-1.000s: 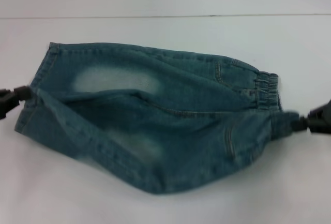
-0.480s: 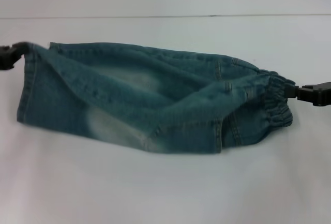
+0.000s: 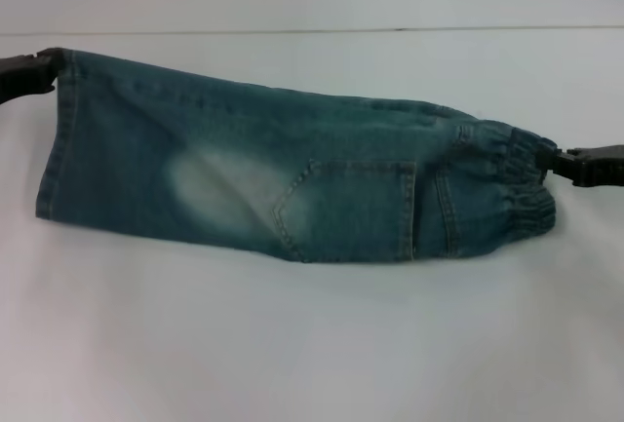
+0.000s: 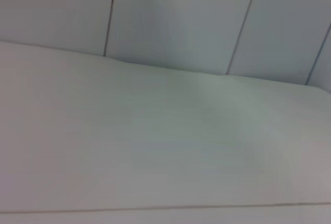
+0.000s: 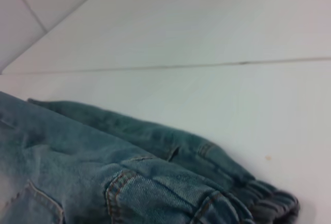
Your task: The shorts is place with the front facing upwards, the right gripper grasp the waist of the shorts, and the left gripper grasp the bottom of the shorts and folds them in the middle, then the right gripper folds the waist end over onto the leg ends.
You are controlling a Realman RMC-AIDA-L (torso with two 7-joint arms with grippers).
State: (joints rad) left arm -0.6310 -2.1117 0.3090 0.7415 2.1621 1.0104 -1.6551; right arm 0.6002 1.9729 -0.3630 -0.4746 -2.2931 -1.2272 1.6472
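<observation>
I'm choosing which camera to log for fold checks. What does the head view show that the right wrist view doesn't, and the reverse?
Only the head view shows the whole shorts folded lengthwise, the leg hem, the back pocket, the faded patch, and both grippers: left gripper at the far leg corner, right gripper at the waistband. Only the right wrist view shows the stitching and the waistband's gathered elastic up close, and the layered edges of the fold. Both show the denim at the waist end lying on the white table.
</observation>
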